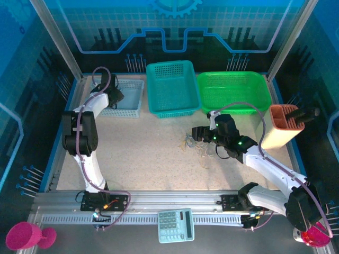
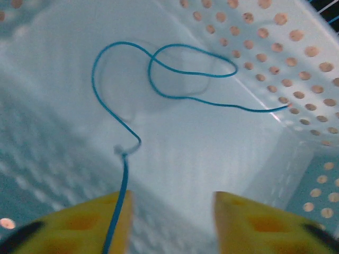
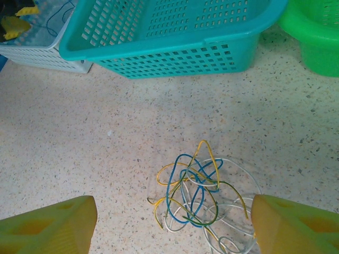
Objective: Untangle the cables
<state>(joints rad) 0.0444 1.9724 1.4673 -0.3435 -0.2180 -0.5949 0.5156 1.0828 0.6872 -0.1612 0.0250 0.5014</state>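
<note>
A tangle of thin blue, yellow, green and white cables (image 3: 193,190) lies on the speckled table, seen as a small heap (image 1: 195,144) in the top view. My right gripper (image 3: 175,225) hovers over it, open, the tangle between and just ahead of its yellow fingers. A single blue cable (image 2: 125,174) lies looped on the floor of the pale blue basket (image 1: 132,103). My left gripper (image 2: 172,222) is inside that basket with its jaws apart. The cable's near end trails across the left finger (image 2: 79,222).
A teal basket (image 1: 172,87) and a green basket (image 1: 233,90) stand along the back edge. An orange holder (image 1: 280,127) is at the right. A calculator (image 1: 176,225) rests on the front rail, with pink cups at both front corners.
</note>
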